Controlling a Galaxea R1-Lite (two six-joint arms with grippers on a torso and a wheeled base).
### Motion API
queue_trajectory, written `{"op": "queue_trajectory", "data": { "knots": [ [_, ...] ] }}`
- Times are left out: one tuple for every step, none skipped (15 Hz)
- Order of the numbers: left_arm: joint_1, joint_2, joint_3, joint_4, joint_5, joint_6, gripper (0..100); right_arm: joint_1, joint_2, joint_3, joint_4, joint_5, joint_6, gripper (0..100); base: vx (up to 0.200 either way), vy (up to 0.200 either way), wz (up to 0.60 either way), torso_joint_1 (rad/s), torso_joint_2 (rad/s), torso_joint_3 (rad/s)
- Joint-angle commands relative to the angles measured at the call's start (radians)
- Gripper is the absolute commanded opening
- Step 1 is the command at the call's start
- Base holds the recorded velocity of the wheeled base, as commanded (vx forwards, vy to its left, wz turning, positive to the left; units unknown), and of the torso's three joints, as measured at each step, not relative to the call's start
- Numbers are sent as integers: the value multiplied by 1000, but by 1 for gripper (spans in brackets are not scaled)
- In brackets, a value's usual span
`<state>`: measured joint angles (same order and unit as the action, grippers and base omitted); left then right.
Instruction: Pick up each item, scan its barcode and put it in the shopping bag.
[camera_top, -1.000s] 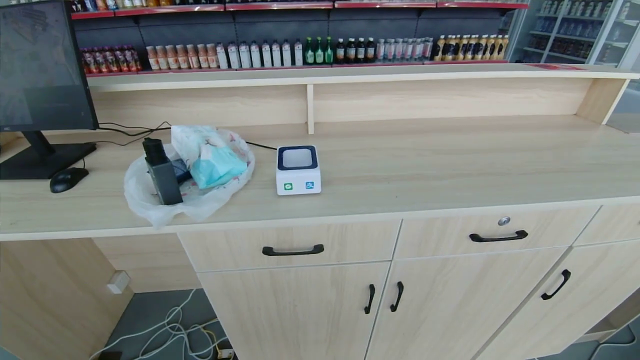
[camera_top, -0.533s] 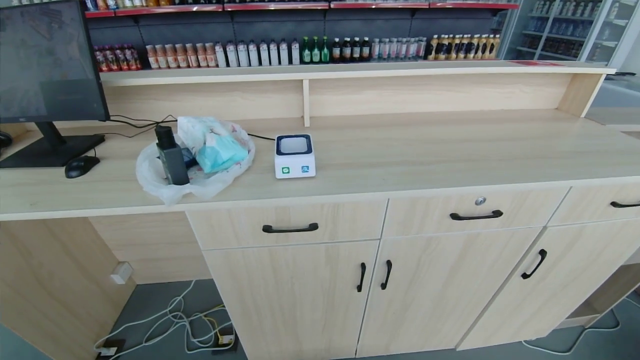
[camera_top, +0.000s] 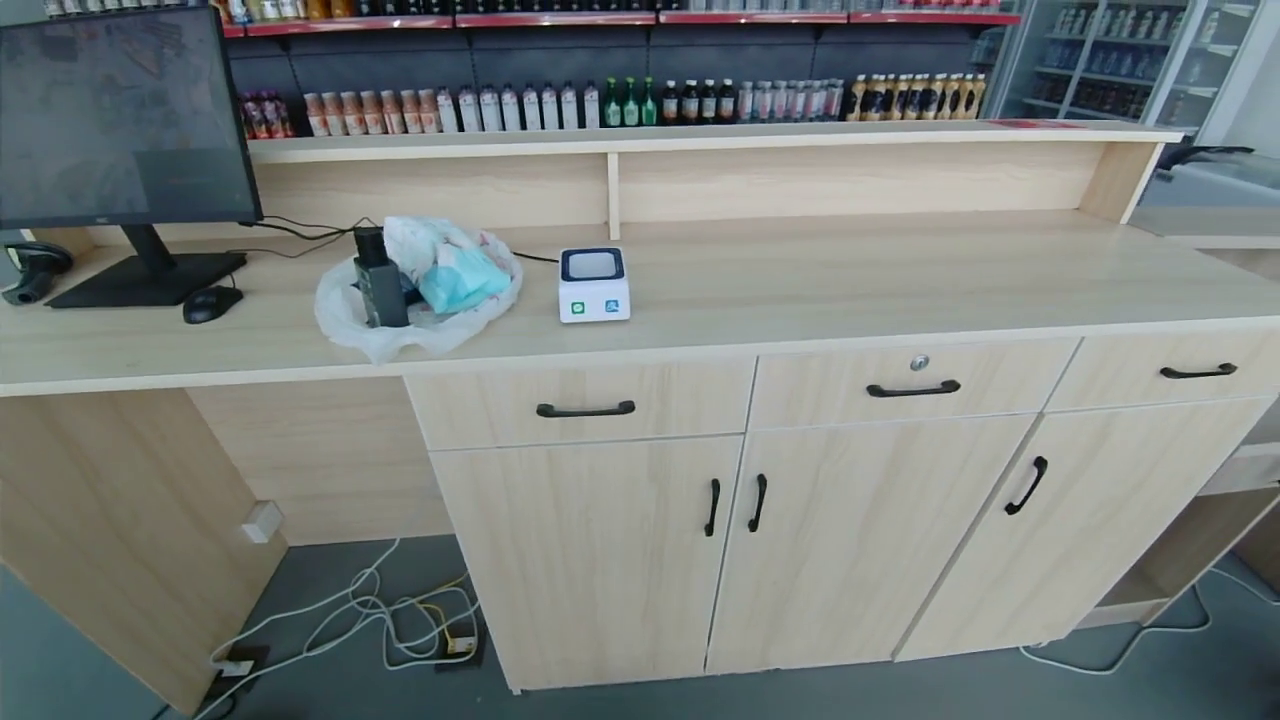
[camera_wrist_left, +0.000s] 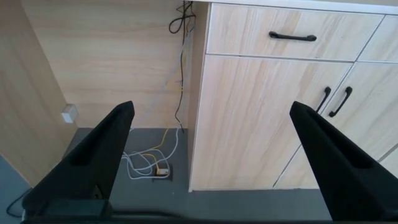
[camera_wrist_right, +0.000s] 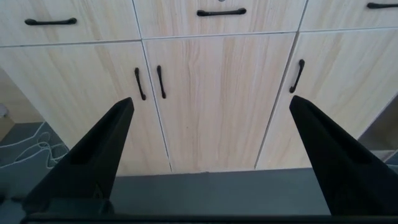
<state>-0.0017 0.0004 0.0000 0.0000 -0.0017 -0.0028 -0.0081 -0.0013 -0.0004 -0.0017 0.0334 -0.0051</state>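
Translucent shopping bag (camera_top: 392, 343) holds an upright dark box (camera_top: 380, 288) and teal packet (camera_top: 462, 280), white scanner (camera_top: 594, 286) just beside.

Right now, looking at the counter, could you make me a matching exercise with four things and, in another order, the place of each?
Things: 1 monitor; 2 mouse; 3 shopping bag; 4 scanner.
Places: A right of the bag; B beside the monitor's foot; C left end of the counter; D between mouse and scanner.
Pairs: 1-C, 2-B, 3-D, 4-A.

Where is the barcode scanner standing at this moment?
In the head view, the white barcode scanner stands on the wooden counter, left of centre, just to the right of the shopping bag.
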Motion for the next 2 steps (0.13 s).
{"op": "queue_trajectory", "data": {
  "knots": [
    [0,0,0,0,0,0,100,-1,1,0,0,0,-4,100,0,0,0,0,0,0],
    [0,0,0,0,0,0,100,0,1,0,0,0,1,100,0,0,0,0,0,0]
  ]
}}
